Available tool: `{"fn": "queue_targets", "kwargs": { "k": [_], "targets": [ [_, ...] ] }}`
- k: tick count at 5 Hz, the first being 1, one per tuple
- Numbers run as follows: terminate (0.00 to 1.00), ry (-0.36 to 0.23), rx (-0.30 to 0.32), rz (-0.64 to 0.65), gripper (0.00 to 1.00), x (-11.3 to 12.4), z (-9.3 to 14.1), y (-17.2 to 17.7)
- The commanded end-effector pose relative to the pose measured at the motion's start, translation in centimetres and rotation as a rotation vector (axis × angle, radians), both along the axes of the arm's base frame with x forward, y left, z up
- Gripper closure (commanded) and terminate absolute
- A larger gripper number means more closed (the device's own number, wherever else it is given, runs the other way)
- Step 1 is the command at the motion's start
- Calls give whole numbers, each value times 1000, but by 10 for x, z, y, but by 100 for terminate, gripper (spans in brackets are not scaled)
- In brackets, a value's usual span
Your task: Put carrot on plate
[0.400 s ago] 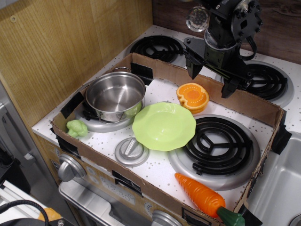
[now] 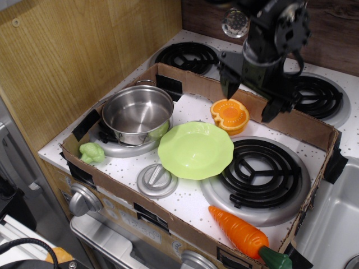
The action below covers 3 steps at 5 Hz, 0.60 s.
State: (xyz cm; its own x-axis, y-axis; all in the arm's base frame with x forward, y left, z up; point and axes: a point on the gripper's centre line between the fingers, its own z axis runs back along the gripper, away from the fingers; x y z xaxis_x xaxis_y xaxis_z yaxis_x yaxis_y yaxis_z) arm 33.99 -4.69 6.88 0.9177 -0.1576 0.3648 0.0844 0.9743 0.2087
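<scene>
The orange carrot (image 2: 241, 232) with its dark green top lies at the front right of the cardboard tray, pointing left, next to the front burner. The light green scalloped plate (image 2: 195, 149) sits in the middle of the tray. My gripper (image 2: 249, 100) is open and empty, hanging high over the back right of the tray, above the back wall and the orange citrus half (image 2: 230, 115). It is far from the carrot.
A steel pot (image 2: 137, 114) stands at the left on a burner. A small green toy (image 2: 92, 152) lies at the front left. A grey metal disc (image 2: 156, 180) sits in front of the plate. A black coil burner (image 2: 259, 173) is at the right. Cardboard walls (image 2: 291, 120) ring the area.
My gripper has moved slightly toward the front and down, still open. Nothing else has moved.
</scene>
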Motion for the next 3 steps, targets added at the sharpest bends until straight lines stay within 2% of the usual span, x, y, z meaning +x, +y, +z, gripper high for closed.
{"fn": "queue_targets", "kwargs": {
  "k": [1, 2, 3],
  "targets": [
    [0, -45, 73, 170, 0, -14, 50, -19],
    [0, -62, 84, 357, 0, -35, 59, -27],
    [0, 37, -24, 593, 0, -55, 54, -32]
  ]
}}
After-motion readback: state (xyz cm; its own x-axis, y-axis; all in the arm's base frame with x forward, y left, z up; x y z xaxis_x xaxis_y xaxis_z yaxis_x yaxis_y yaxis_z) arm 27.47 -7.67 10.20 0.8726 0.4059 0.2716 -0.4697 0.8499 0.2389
